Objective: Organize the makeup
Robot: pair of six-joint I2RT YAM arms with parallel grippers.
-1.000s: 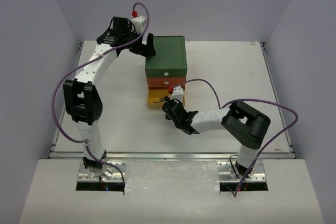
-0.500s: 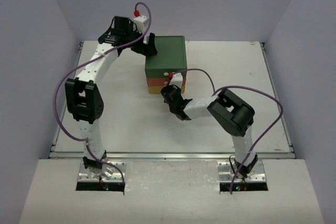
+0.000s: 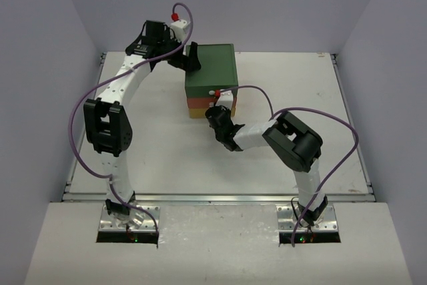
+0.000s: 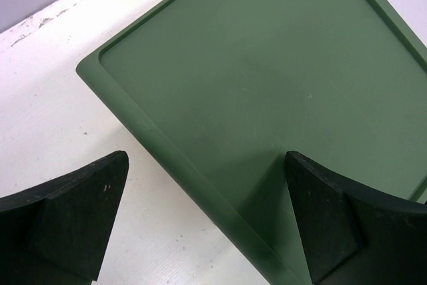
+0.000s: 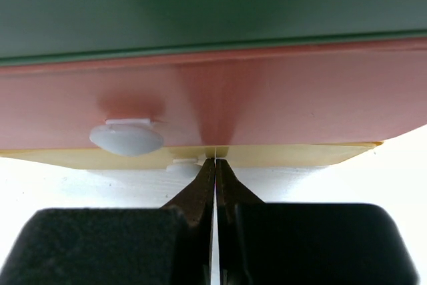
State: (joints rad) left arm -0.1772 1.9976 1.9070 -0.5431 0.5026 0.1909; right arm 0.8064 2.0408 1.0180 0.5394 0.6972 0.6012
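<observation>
A white counter (image 3: 167,165) lies between plain pale lilac walls (image 3: 233,5), and toward its far side stands a box (image 3: 212,71) of three stacked drawers, green on top, orange in the middle and yellow at the bottom.

We see the left arm reaching along the left side of the counter to the box's far left corner. The left end effector (image 4: 203,165) hangs there with its dark fingers (image 4: 73,218) spread as wide as they go. One finger is over the bare counter and the other over the flat green top (image 4: 267,65). It has hold of nothing.

The right arm bends in from the right toward the front of the box. The right end effector (image 5: 215,165) is fully closed, with its two fingers pressed together and nothing between them. Their tips touch the front of the yellow drawer (image 5: 300,155), of which only a thin strip shows beneath the orange drawer (image 5: 300,108). An oval white knob (image 5: 127,138) sits on the orange front, just to the left of the tips.

The makeup shows in none of the three views, so we cannot tell where it lies.
</observation>
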